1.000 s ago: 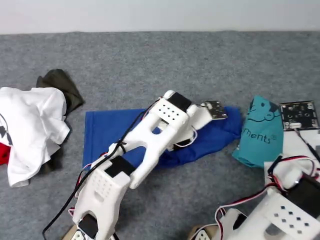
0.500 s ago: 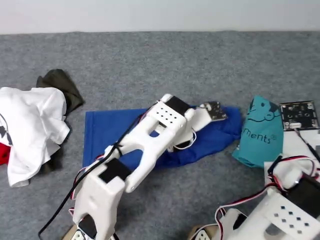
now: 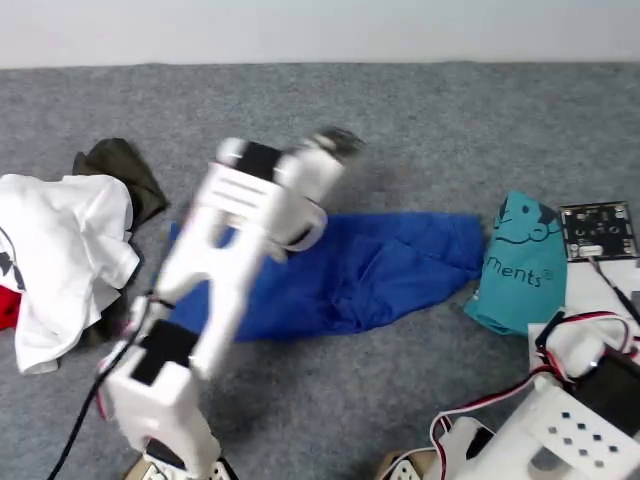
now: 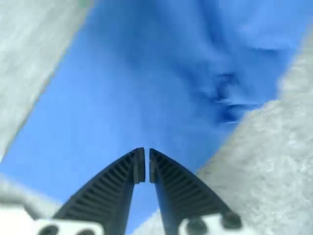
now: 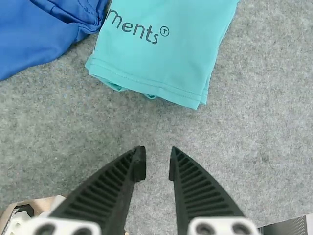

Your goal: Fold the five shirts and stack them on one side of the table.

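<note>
A blue shirt [image 3: 390, 275] lies partly folded and rumpled in the middle of the grey table [image 3: 450, 130]. My left gripper [image 4: 145, 152] hangs above it, shut, with nothing between its fingers; the blue shirt [image 4: 161, 83] spreads under it. In the high view the left gripper [image 3: 335, 142] is over the shirt's far edge. A folded teal shirt [image 3: 522, 265] lies at the right. My right gripper [image 5: 156, 152] is slightly open and empty over bare table, just short of the teal shirt [image 5: 166, 44] and the blue shirt's end [image 5: 34, 34].
At the left edge a white shirt [image 3: 60, 250] is heaped over a dark olive shirt [image 3: 125, 170] and a red one [image 3: 8, 305]. The right arm's body [image 3: 560, 420] fills the near right corner. Bare grey table runs along the back.
The left arm swung up and to the left, off the blue shirt's right part toward its far edge. The shirt's right end now lies uncovered. The right arm stayed still.
</note>
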`<state>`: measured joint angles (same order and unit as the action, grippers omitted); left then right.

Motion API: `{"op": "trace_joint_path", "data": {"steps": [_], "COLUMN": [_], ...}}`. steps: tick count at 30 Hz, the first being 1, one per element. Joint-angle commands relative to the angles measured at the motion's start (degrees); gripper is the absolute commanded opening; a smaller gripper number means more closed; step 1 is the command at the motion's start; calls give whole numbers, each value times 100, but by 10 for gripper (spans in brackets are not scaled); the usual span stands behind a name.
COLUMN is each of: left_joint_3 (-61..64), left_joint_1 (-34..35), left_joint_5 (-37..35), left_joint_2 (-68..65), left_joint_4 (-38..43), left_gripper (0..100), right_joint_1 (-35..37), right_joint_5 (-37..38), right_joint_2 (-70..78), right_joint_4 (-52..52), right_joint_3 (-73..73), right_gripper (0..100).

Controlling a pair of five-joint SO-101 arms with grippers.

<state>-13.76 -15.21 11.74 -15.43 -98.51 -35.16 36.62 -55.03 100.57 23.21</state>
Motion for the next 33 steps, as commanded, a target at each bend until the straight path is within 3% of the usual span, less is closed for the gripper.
{"op": "trace_joint_path", "data": {"steps": [1, 5, 9, 14, 20, 33], "left_joint_3": [-171, -171, -13, 127, 110, 101], "left_joint_1": [1099, 2092, 2734, 3200, 3314, 3007], "left_joint_5": [-246, 132, 677, 756, 738, 536], "left_joint_2": [598, 703, 677, -9, -1020, -1934], "left_joint_4": [-185, -185, -149, -26, 316, 993], "left_gripper": [68, 171, 194, 221, 221, 221], "right_joint_1": [-40, -40, -40, -40, -40, -31], "right_joint_5": [-9, -9, -9, -9, -9, 0], "right_joint_2": [-13, -13, -13, -13, -13, -13], "right_joint_4": [180, 180, 189, 189, 189, 171], "right_joint_3": [-26, -26, -26, -26, -26, -18], "right_gripper": [94, 94, 94, 94, 94, 94]}}
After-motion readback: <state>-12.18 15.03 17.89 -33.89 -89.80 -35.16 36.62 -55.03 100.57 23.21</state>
